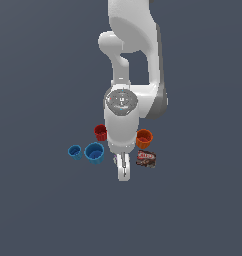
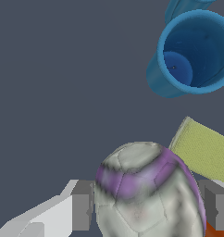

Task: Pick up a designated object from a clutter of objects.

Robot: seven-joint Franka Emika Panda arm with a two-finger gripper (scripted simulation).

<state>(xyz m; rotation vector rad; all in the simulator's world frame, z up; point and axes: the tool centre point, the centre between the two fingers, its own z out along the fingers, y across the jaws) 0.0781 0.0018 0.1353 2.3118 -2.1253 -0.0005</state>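
Gripper [image 2: 146,213] fingers sit apart either side of the ball [image 2: 146,194]; grasp step, next they should close

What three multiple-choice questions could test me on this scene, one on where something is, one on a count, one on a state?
1. Where is the ball?
A. Between the gripper's fingers
B. Inside the red cup
C. On top of the brown packet

2. How many blue cups does the exterior view show?
A. One
B. Two
C. Three

3. How does the larger blue cup stand?
A. Upside down
B. Flat on its side
C. Mouth up and empty

Answers:
1 A: the wrist view shows a grey finger on either side of the ball.
2 B: a smaller and a larger one stand side by side.
3 C: the wrist view looks through its open mouth to a bare bottom.
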